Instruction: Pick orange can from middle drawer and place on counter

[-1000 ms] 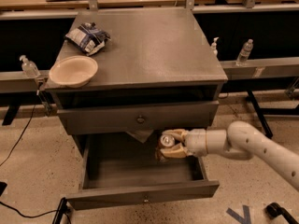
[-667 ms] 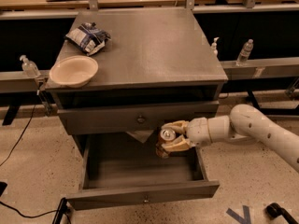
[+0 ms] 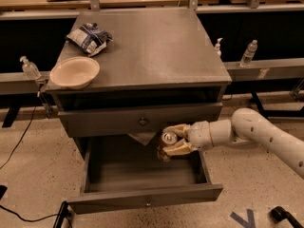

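The orange can [image 3: 167,140], silver top up, is held between the pale fingers [image 3: 179,149] of my gripper [image 3: 172,140]. The gripper is shut on it and holds it upright above the right back part of the open middle drawer [image 3: 142,201], just below the closed drawer front [image 3: 142,121] above. My white arm [image 3: 256,132] reaches in from the right. The grey speckled counter [image 3: 152,42] is the cabinet top above.
A tan bowl [image 3: 74,72] and a crumpled snack bag [image 3: 89,37] lie on the counter's left side. Clear plastic bottles [image 3: 248,52] stand on rails on both sides of the cabinet. Wooden benches run along the back. A cable lies on the floor at the left.
The gripper with the can has risen a little out of the drawer, and the arm has lifted with it.
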You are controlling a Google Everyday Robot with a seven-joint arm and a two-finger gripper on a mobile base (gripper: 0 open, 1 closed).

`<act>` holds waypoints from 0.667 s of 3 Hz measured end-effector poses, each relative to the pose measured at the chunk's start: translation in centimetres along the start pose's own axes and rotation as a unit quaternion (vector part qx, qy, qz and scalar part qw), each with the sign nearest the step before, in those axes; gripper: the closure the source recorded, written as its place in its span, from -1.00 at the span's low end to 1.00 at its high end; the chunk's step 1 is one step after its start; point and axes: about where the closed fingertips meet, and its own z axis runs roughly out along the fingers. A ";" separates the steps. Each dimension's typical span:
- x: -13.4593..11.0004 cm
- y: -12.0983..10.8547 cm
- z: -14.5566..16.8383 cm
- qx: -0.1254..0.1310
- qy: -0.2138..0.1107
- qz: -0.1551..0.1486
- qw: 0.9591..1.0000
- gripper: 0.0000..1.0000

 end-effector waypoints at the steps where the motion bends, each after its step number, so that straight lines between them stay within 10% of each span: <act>1: -1.4 -0.7 -1.3 -0.006 -0.011 -0.016 1.000 1.00; 2: -6.5 -3.2 -5.5 -0.017 -0.042 -0.074 0.996 1.00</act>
